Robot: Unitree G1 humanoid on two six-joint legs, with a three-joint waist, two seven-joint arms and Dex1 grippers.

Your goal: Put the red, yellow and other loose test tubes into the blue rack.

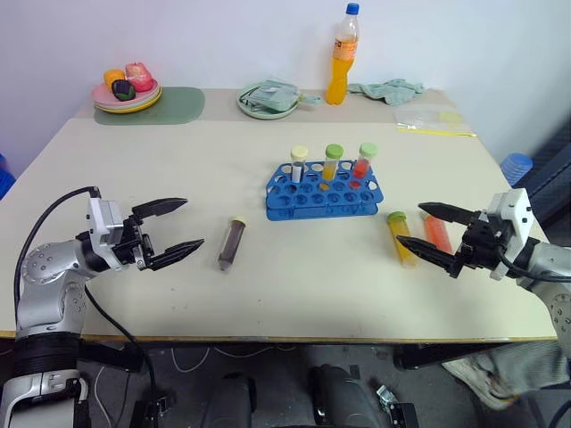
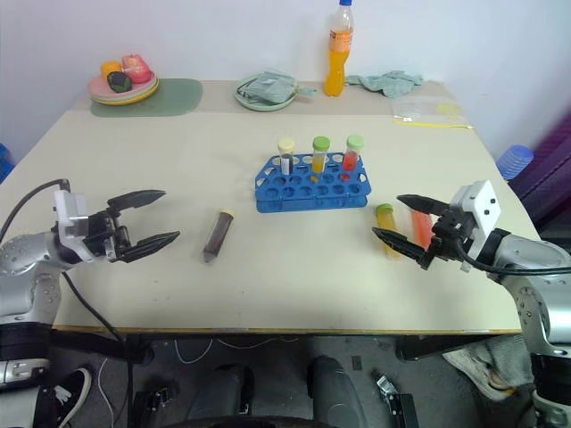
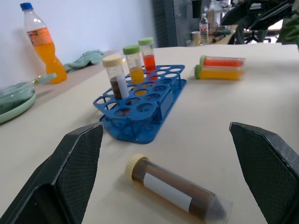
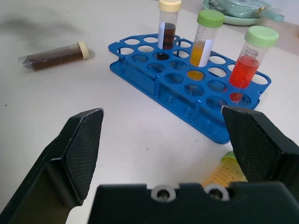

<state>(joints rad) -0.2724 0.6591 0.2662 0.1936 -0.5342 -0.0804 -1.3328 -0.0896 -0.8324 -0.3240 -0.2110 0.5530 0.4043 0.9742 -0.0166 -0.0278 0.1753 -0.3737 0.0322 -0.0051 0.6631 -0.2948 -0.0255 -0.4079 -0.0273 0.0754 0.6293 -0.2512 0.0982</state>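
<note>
The blue rack (image 1: 324, 191) stands mid-table with three capped tubes upright in its back row. A dark brown loose tube (image 1: 231, 243) with a pale yellow cap lies to the left of the rack. Right of the rack, a yellow tube (image 1: 401, 237) and a red-orange tube (image 1: 435, 231), both green-capped, lie side by side. My left gripper (image 1: 193, 223) is open, level, a short way left of the dark tube (image 3: 175, 189), nothing between its fingers. My right gripper (image 1: 410, 224) is open, its fingertips over the yellow and red-orange tubes, holding nothing.
At the table's far edge stand an orange drink bottle (image 1: 343, 55), a plate of fruit (image 1: 127, 91) on a green mat, a green plate (image 1: 267, 100) holding a cloth, a crumpled cloth (image 1: 389, 89) and a clear bag (image 1: 434, 117).
</note>
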